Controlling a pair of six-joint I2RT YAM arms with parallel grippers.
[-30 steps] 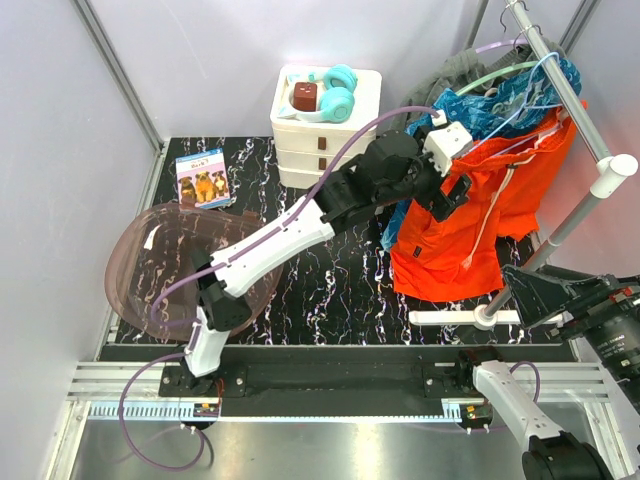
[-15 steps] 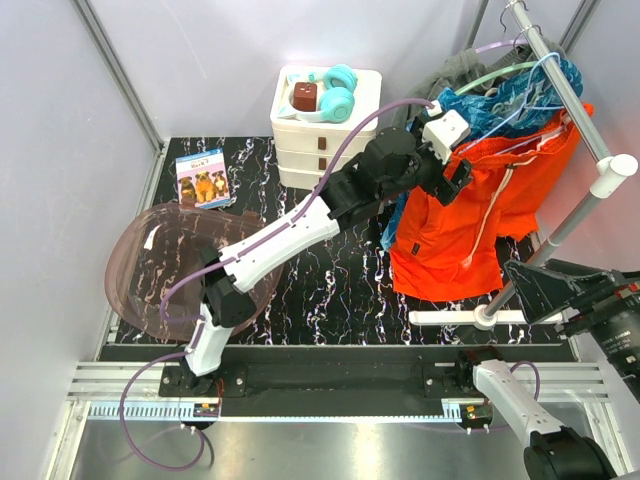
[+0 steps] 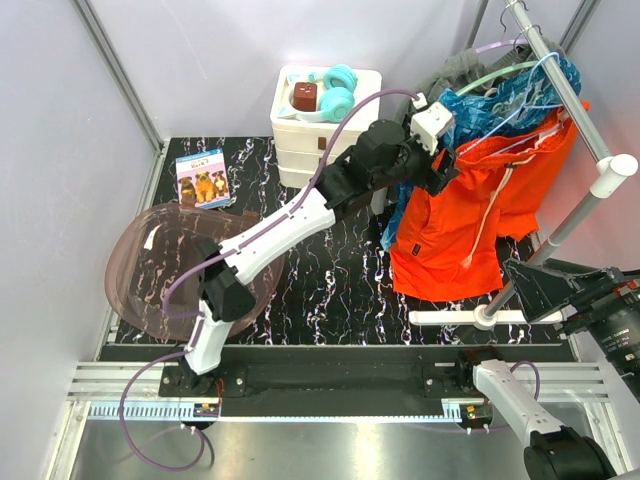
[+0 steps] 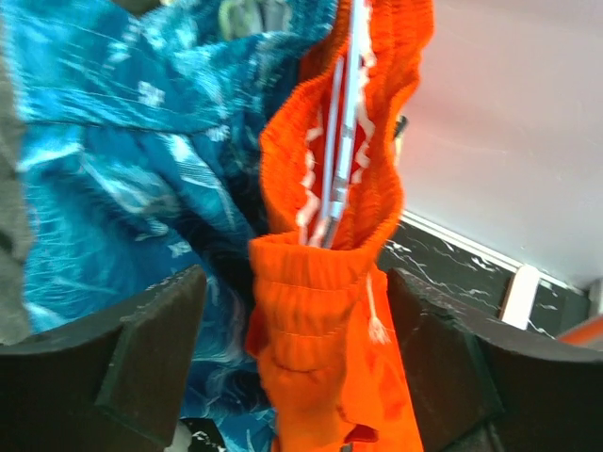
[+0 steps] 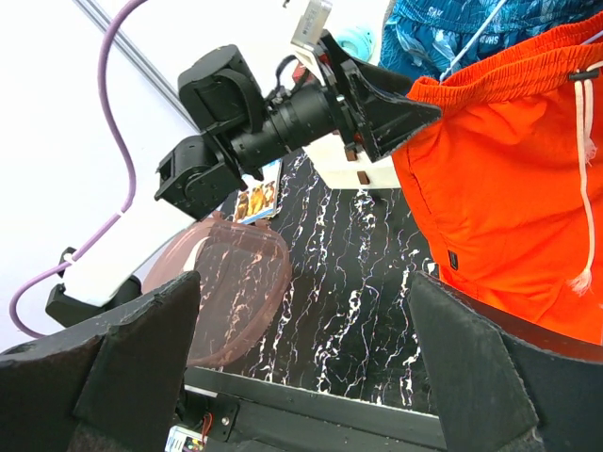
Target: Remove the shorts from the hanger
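At the left edge of the dark marbled surface we see a translucent pink tub. Behind it, near the far left corner, lies a booklet with dogs on its cover. Midway along the far edge stands a white stack of drawers, with teal headphones and a dark red block on top.

The left arm reaches from the near edge past the drawers. The left tool stands wide, its fingers on either side of the gathered waistband of the orange shorts. The finger on the left of the wrist view is clear of the cloth; we cannot tell whether the other one touches it.

These shorts hang over the right half of the surface, toward the far right corner, on a pale hanger whose bar runs inside the waistband. A white drawstring dangles down their front. The blue mottled shorts hang just behind them. Of the grey shorts, farthest back, only a fold shows above the blue cloth.

All three pairs hang on a slanted rack pole; its upper end is cut off at the top of the overhead view, and its white foot rests near the near right corner.

The right tool is spread wide with nothing in it, well apart from the orange shorts; its arm is partly cut off at the right edge
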